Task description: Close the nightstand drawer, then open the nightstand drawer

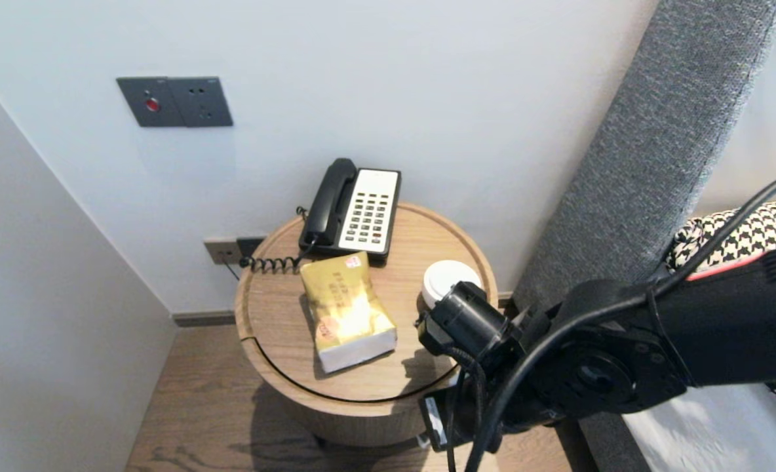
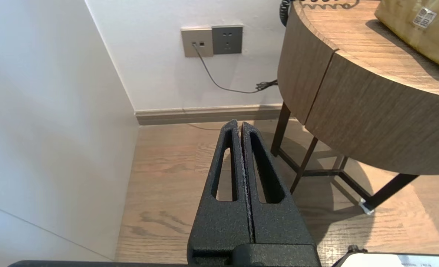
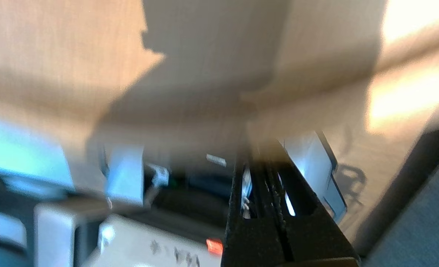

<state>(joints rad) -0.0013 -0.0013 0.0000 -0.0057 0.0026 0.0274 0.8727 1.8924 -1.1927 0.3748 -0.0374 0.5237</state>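
Hanging at the front edge of the round wooden table [image 1: 276,328], right gripper [image 3: 258,155]: 2 fingers pressed together, empty, near the white-lidded paper cup [image 1: 450,278]. Left gripper [image 2: 240,126] parked low, likewise closed, empty.

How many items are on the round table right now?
3: a telephone at the back, a gold packet in the middle, a white-lidded cup at the right edge. The right arm may hide more.
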